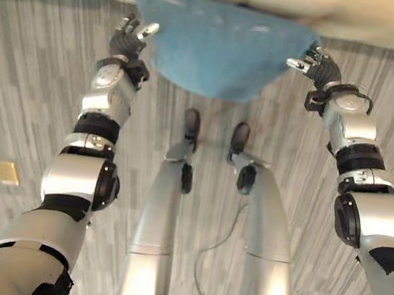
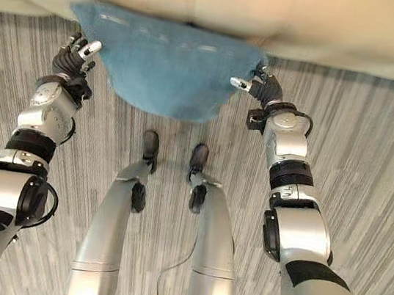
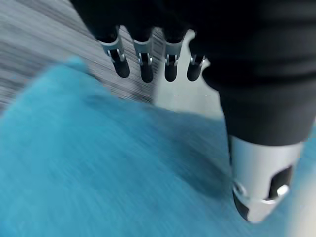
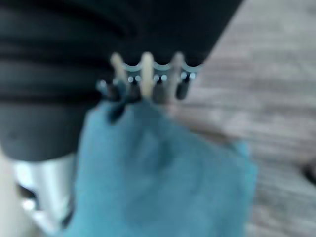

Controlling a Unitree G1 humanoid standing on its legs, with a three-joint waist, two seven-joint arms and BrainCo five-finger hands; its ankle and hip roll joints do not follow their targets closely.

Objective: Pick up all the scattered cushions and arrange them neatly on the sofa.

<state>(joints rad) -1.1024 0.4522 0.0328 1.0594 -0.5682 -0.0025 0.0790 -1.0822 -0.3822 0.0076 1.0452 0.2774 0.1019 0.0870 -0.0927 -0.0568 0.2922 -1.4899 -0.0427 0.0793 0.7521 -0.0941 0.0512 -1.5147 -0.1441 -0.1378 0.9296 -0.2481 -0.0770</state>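
1. Blue plush cushion sits at the top centre of the head views, its upper edge against the cream sofa front and its lower corner hanging out over the grey striped floor.
2. Left hand is at the cushion's left edge; its wrist view shows the fingers straight and clear of the fabric, holding nothing.
3. Right hand meets the cushion's right corner. Its fingers reach the fabric, but whether they clasp it or only press cannot be told.
4. Judged progress: this cushion is at the sofa but not yet seated on it; placing and straightening remain.
5. Sofa seat and back are cut off at the top of the frame, so cushions already arranged, or still scattered, cannot be counted.
6. Small tan square lies on the floor at lower left; its nature is unclear.
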